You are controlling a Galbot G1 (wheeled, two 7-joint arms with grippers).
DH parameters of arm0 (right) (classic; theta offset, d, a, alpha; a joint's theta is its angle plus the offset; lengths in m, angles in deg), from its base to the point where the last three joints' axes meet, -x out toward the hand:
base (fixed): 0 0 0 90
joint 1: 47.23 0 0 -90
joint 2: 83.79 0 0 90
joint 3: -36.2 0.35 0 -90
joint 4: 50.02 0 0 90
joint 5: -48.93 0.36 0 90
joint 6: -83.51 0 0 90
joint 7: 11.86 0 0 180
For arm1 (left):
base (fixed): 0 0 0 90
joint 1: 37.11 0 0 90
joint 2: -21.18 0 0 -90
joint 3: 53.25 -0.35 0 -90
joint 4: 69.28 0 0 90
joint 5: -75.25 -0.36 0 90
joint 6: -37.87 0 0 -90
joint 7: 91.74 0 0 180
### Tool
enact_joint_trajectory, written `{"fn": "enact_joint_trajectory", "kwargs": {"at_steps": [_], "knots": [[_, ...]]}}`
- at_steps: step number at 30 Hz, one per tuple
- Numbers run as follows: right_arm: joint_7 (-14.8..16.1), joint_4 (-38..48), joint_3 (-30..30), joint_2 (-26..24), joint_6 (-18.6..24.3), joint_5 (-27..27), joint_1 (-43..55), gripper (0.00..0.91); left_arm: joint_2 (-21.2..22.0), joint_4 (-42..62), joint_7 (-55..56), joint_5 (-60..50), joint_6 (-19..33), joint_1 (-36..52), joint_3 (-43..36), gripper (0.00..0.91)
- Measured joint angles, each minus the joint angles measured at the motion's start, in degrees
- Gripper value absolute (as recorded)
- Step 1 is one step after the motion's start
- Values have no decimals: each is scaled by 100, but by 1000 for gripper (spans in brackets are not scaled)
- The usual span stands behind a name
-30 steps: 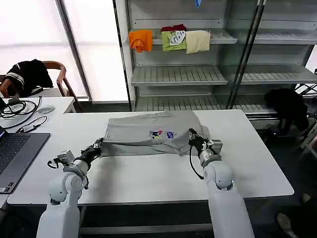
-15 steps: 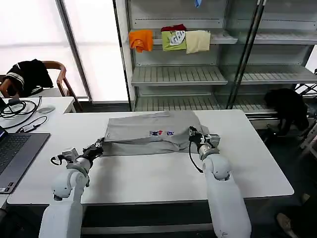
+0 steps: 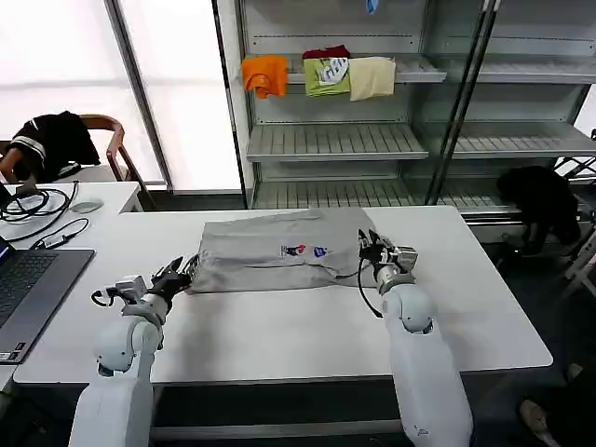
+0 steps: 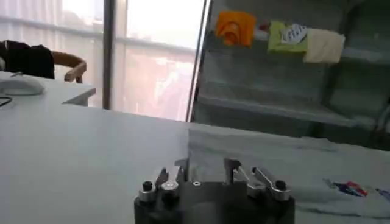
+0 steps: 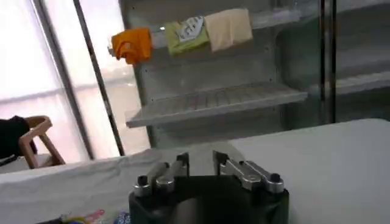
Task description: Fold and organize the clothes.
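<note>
Shirt [image 3: 279, 250] lies flat mid-desk [image 3: 307, 335], long axis running left-right across the robot's front, folded into a wide band. Left pincer [image 3: 179, 277] sits at the shirt's left end, right pincer [image 3: 372, 250] at its right end, so each arm is nearest its own end and the cloth spans the gap between them.

Left pincer: fingers apart, nothing between them; in the left wrist view [image 4: 204, 167] the grey cloth edge [image 4: 256, 158] lies just ahead of the fingertips, touching or nearly so, can't tell which. Right pincer: fingers apart too, empty in the right wrist view [image 5: 200, 159], with cloth [image 5: 85, 182] ahead and off to one side of it.

My read: a fold has been laid down and both ends are free. The next fold probably goes along the long axis, end over end, so either arm could lead; each would need a fresh grip on its own end.

Shirt look: light grey, short-sleeved, fairly smooth with a few soft creases, small multicolour print [image 3: 305, 250] facing up right of centre, nearer the right pincer.
</note>
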Motion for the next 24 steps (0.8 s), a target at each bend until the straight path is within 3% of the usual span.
{"fn": "enact_joint_trajectory", "kwargs": {"at_steps": [16, 18, 19, 22, 24], "knots": [[253, -1187, 219, -695, -651, -184, -1204, 907, 78, -46, -147, -855, -67, -350, -194, 907], [282, -1226, 220, -721, -682, -215, -1307, 756, 92, -57, -152, -911, -68, -373, -195, 907], [295, -1238, 217, -728, -695, -229, -1343, 484, 94, -59, -157, -932, -69, -383, -195, 907], [332, -1243, 190, -733, -729, -286, -1415, 0, 101, -59, -176, -984, -73, -409, -191, 907], [359, -1235, 176, -726, -744, -335, -1446, 0, 109, -59, -186, -1018, -74, -426, -189, 907]]}}
